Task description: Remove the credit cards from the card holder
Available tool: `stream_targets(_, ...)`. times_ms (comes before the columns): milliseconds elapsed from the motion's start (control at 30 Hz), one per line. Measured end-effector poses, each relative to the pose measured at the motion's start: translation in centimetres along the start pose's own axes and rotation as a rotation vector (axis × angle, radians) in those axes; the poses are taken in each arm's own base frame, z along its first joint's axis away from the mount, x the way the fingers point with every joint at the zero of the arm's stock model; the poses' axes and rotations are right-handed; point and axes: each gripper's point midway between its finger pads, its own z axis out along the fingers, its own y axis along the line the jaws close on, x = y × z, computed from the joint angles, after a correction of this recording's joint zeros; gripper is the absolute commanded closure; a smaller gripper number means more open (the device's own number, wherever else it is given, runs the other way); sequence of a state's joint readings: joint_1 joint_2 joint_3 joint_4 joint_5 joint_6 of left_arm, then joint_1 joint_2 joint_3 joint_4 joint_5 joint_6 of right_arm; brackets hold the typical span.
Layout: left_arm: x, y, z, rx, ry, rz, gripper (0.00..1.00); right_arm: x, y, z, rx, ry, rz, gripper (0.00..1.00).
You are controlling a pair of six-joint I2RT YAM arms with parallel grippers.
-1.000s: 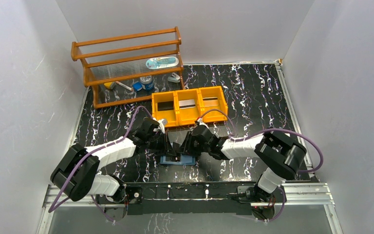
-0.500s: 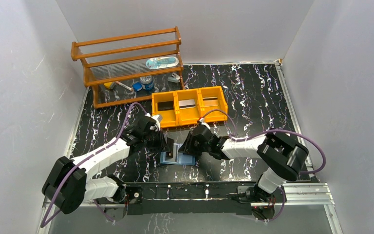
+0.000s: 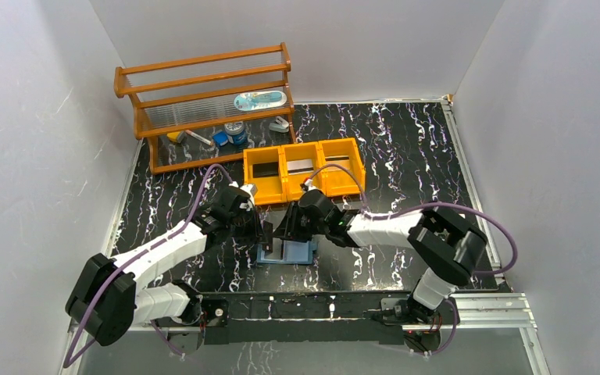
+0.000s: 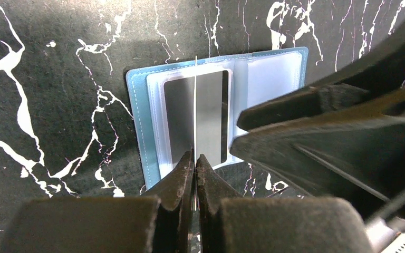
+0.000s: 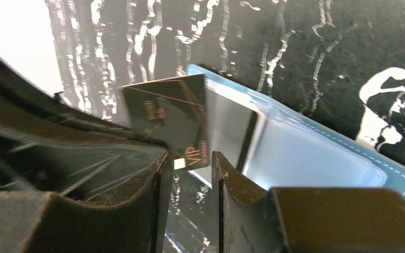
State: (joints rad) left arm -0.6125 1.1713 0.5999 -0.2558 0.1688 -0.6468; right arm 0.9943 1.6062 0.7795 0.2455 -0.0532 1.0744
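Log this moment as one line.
stage: card extraction | left gripper: shut on dark card, edge-up over card holder | right gripper: open, at holder | pocketed card: one visible

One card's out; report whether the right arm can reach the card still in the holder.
Probably yes: the right gripper is open at the card holder, pocketed card exposed; only the dark card in the left gripper crowds it.

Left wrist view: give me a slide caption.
Left gripper pinches one card edge-on over the open card holder; another card sits in its pocket.
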Motion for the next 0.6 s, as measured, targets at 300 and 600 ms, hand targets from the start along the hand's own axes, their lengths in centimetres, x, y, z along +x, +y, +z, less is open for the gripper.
stream_targets(300, 0.0, 0.0, -0.2, 0.003, -0.004, 0.005, 1.0, 1.0, -4.6, 1.0, 0.172, 0.0, 0.041, 0.58)
stream_targets(600, 0.0, -0.4, -0.2, 0.022, -0.001, 0.005, 1.0, 0.6, -5.5, 0.1, 0.214, -0.042, 0.053, 0.56)
